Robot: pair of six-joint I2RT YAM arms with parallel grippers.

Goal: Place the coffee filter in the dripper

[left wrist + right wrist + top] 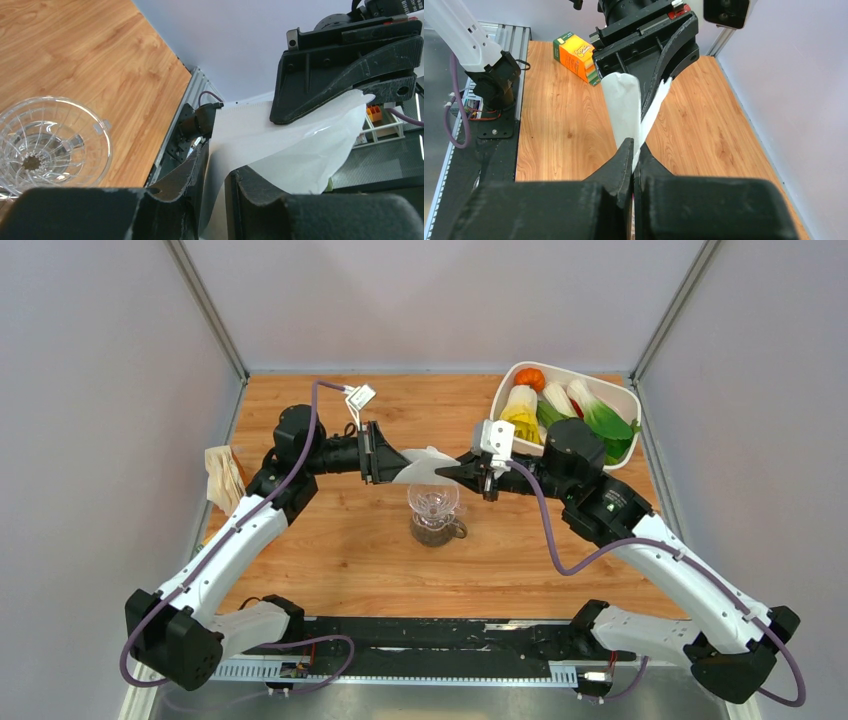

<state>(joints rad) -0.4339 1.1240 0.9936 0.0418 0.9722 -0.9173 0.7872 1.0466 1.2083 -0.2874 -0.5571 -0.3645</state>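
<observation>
The white paper coffee filter (pixel 425 468) hangs in the air between both grippers, just above the dripper. The clear ribbed dripper (pixel 433 502) sits on a small glass jug (pixel 438 533) at the table's middle; it also shows in the left wrist view (pixel 47 135). My left gripper (pixel 398 462) is closing on the filter's left edge, and the paper (pixel 280 140) runs between its fingers (pixel 218 160). My right gripper (pixel 450 472) is shut on the filter's right end (pixel 624 105), with its jaws (pixel 635 147) pinching the paper. The filter's layers bulge apart.
A white tray (pixel 632 405) of toy vegetables stands at the back right. An orange packet (pixel 576 55) stands at the table's left edge (pixel 225 480). A black rail (pixel 420 640) with the arm bases runs along the near edge.
</observation>
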